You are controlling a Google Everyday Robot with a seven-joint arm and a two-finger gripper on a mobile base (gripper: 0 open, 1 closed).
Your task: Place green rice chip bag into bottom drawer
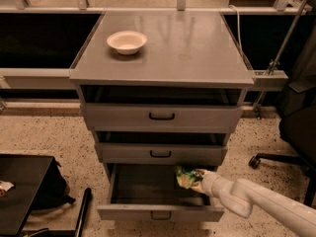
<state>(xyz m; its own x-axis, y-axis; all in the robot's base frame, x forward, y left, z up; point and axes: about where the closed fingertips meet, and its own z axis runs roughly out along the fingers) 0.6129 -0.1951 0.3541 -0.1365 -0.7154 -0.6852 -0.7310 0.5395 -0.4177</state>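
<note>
Now pinched in the closed tool (199,181), above the right side of the open bottom drawer (133,212): green rice chip bag (184,177). Probably light, crinkly, slippery, contents fragile; best gripped at a sealed edge.

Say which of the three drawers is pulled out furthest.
The bottom drawer: well out, dark interior exposed. The top drawer and middle drawer are barely out. The gripper holds the bag over its right side.
</note>
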